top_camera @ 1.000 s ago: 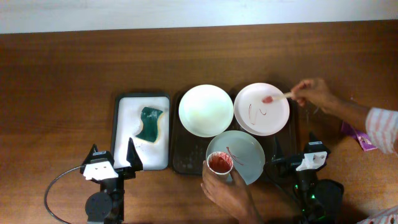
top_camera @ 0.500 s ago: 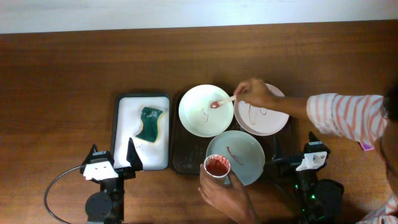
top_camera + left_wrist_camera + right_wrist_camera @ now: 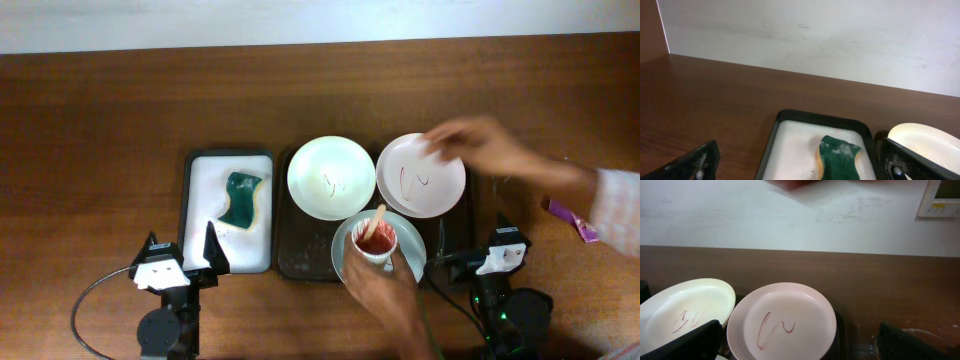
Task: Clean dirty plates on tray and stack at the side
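The pale plate (image 3: 331, 177) and the pink plate (image 3: 420, 185) have red squiggles. The sponge (image 3: 241, 198) is dark green, the surface (image 3: 100, 120) brown.

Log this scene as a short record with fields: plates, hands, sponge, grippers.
plates: three on the dark tray; rear left plate and rear right plate carry red squiggles; front plate mostly covered
hands: one hand holds a red-stained cup with a stick in it, over the front plate; other hand blurred over the rear right plate
sponge: green sponge on the foamy white tray
left gripper: open, empty
right gripper: open, empty
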`<state>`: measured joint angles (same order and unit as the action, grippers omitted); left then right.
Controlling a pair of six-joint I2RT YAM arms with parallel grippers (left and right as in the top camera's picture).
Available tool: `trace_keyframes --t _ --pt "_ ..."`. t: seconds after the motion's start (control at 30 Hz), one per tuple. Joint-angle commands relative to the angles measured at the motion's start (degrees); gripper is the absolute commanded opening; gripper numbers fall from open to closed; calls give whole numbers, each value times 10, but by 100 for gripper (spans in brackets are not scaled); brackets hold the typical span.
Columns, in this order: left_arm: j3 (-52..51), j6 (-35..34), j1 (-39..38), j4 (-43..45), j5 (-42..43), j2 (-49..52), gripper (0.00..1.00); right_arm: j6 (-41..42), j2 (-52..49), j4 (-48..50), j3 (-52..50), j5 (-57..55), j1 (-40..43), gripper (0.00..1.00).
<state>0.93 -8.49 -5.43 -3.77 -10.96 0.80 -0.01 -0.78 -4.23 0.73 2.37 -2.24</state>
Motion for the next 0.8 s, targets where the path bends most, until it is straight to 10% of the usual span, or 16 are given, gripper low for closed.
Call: trace_keyframes --t 0.0,0.77 --pt "-4 13 3 1 6 -5 99 2 6 -1 -4 -3 -3 99" --pt "-4 13 3 1 6 -5 99 2 6 -1 -4 -3 -3 99"
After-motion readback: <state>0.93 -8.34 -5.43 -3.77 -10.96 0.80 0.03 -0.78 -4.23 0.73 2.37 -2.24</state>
